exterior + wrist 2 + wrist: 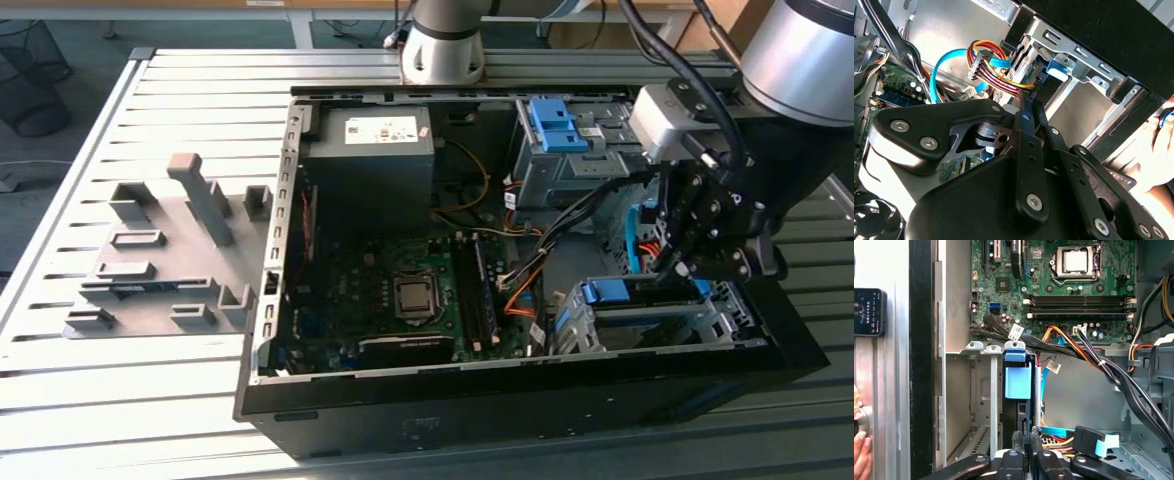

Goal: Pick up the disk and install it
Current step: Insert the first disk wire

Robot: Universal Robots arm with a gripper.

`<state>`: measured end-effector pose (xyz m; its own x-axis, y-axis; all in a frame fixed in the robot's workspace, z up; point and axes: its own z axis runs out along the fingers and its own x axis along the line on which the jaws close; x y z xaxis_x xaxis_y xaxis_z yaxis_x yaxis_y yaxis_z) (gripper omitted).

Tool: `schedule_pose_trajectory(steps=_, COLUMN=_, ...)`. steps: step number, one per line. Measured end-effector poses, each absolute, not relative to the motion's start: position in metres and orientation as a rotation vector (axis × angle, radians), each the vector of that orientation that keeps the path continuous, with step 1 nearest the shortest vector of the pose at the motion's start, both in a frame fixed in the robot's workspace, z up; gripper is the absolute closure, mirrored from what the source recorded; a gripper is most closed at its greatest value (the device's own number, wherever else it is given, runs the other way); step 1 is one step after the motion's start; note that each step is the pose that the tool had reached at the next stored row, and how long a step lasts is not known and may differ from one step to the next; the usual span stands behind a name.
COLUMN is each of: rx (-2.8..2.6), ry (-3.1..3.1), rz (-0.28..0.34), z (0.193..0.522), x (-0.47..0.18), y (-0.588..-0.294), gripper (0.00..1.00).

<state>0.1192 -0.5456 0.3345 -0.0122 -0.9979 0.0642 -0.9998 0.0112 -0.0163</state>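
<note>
Judging from the exterior view, the job looks nearly done — the disk (pixel 627 291), its blue frame edge showing, sits in the metal drive cage (pixel 667 325) near the front of the computer case (pixel 534 390), the gripper (pixel 701 268) just above it. The first wrist view shows the blue tab upright in the cage slot, the fingers (pixel 1026 452) drawn close together at its edge — whether they pinch it I cannot tell. The second wrist view adds the cage rail.

Silver-grey arm (pixel 807 55) w/ black cables, black linkage tool (pixel 707 262) w/ silver screws, grey wrist block.
</note>
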Motion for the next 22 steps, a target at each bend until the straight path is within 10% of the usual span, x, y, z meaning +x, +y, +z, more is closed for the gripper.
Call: schedule_pose_trajectory(steps=22, rx=2.165, ry=-2.235, rz=0.092, z=0.3342, x=0.117, y=-0.5454, gripper=0.84)
